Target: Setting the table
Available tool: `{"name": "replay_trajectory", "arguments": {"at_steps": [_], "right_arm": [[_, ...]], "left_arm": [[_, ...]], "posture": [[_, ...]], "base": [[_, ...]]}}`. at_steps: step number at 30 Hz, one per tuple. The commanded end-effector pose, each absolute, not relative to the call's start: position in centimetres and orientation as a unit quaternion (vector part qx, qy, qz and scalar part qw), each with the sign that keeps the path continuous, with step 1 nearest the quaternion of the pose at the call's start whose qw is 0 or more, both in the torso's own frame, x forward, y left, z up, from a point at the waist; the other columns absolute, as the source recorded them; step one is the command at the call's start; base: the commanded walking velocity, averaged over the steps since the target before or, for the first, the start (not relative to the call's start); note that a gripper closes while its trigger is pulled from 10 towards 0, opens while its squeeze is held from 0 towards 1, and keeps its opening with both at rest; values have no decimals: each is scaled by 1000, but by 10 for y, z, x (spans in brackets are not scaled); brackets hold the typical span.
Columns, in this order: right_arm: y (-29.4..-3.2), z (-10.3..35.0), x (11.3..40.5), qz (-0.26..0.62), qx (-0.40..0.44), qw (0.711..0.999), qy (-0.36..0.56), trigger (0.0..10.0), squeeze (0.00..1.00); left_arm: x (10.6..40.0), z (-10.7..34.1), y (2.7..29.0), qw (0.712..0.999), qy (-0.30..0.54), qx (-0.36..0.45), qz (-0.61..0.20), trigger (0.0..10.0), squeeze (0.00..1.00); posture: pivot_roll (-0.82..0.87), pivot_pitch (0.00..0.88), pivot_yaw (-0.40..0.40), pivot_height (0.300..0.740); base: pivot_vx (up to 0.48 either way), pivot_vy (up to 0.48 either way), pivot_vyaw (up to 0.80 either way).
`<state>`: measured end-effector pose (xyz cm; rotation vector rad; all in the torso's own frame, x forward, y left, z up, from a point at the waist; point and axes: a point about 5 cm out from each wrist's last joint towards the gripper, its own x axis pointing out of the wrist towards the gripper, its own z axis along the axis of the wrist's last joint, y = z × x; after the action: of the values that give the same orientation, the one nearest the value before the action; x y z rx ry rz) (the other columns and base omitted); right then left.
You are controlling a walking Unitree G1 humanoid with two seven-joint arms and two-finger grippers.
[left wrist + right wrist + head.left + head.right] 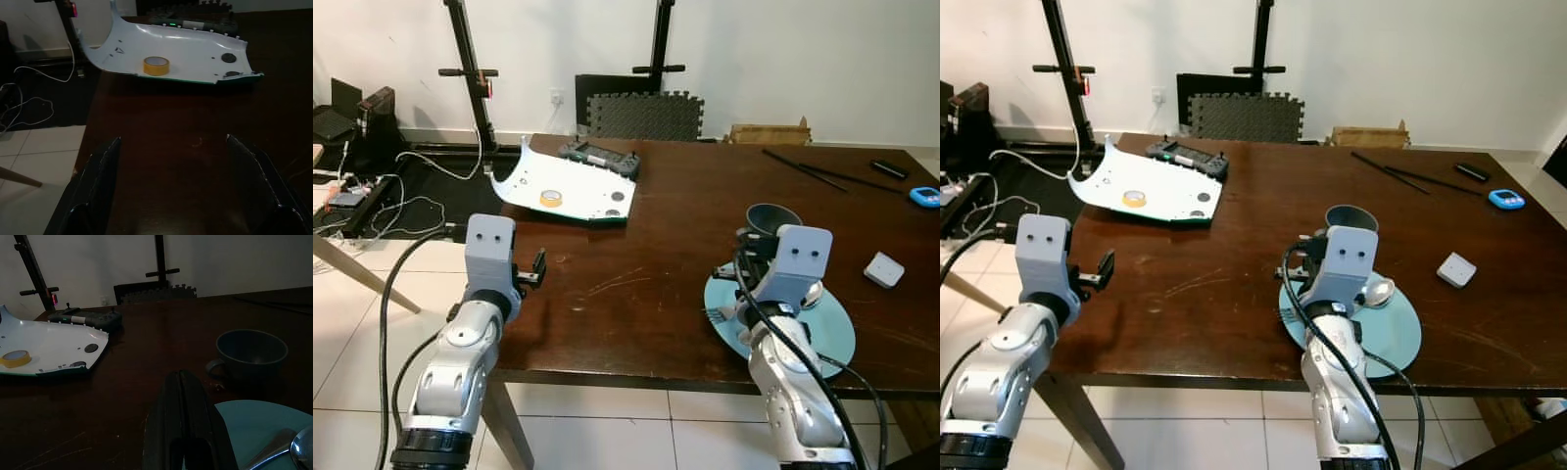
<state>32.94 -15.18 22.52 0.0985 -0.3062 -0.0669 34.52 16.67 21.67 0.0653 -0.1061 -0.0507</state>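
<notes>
A teal plate (pixel 837 338) lies near the front edge of the dark wooden table (pixel 646 284), on its right side. A metal spoon (pixel 1377 291) rests on the plate. Just behind the plate stands a dark grey-blue cup (pixel 771 219). My right gripper (pixel 180 377) hovers over the plate's left rim, pointing towards the cup, with its black fingers (pixel 168 421) pressed together and nothing in them. At the table's front left corner my left gripper (pixel 173 142) is open and empty above bare wood.
A white plastic panel (pixel 570 188) with a roll of yellow tape (pixel 156 65) and a dark controller (pixel 599 156) sit at the back left. Black chopsticks (pixel 818 173), a blue timer (pixel 924 196) and a small white box (pixel 883 268) lie to the right. Cables (pixel 382 211) trail on the floor at the left.
</notes>
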Motion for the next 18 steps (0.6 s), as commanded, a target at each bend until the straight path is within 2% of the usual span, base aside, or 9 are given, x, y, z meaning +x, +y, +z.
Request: {"name": "replay_trajectory", "arguments": {"at_steps": [1, 5, 18], "right_arm": [[-154, 221, 329, -39, 49, 987, -148, 10000, 0], [-154, 221, 329, -39, 49, 987, -148, 10000, 0], [-155, 220, 329, -41, 51, 987, -148, 10000, 0]], "left_arm": [[344, 212, 165, 998, -46, 38, -30, 10000, 0], [345, 214, 163, 997, -50, 35, -37, 10000, 0], [346, 215, 164, 997, -51, 38, -37, 10000, 0]], "posture": [[-51, 105, 38, 740], [-51, 106, 38, 740], [-50, 109, 41, 740]], "base": [[0, 0, 0], [0, 0, 0], [0, -292, 0]]}}
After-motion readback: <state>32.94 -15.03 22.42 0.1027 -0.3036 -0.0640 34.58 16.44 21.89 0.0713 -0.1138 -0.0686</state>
